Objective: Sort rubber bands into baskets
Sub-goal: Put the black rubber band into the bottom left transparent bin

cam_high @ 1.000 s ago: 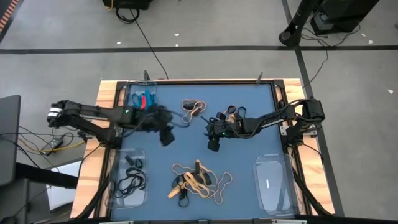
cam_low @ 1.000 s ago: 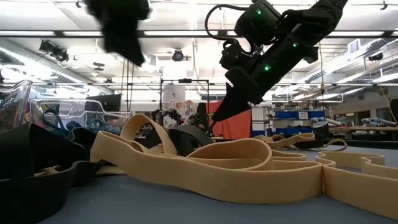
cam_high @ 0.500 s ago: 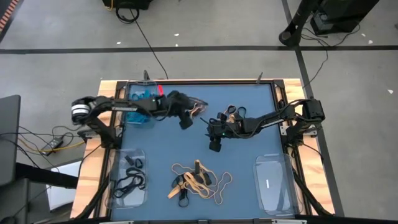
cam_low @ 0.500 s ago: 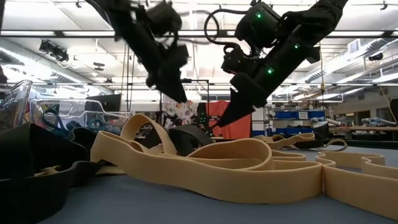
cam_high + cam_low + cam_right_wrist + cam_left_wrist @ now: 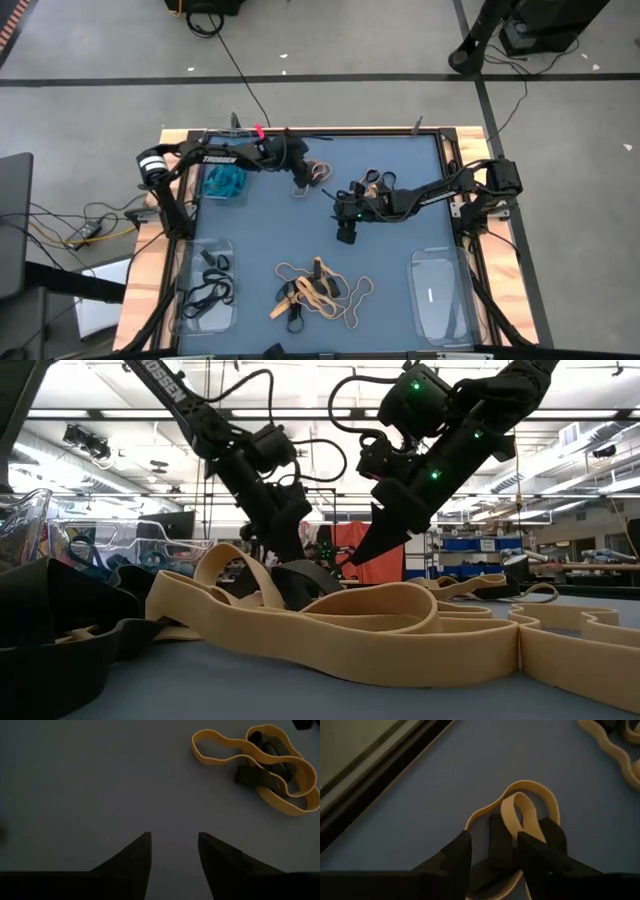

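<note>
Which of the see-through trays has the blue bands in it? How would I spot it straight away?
Start from the blue table and go to its far left corner, beside the left arm's base. The clear tray there holds a bunch of teal-blue rubber bands. The near left tray holds only black bands, and the near right tray shows no bands.

Left hand [image 5: 299, 183] reaches low with fingers parted; right hand [image 5: 345, 235] hovers mid-table, fingers apart.
</note>
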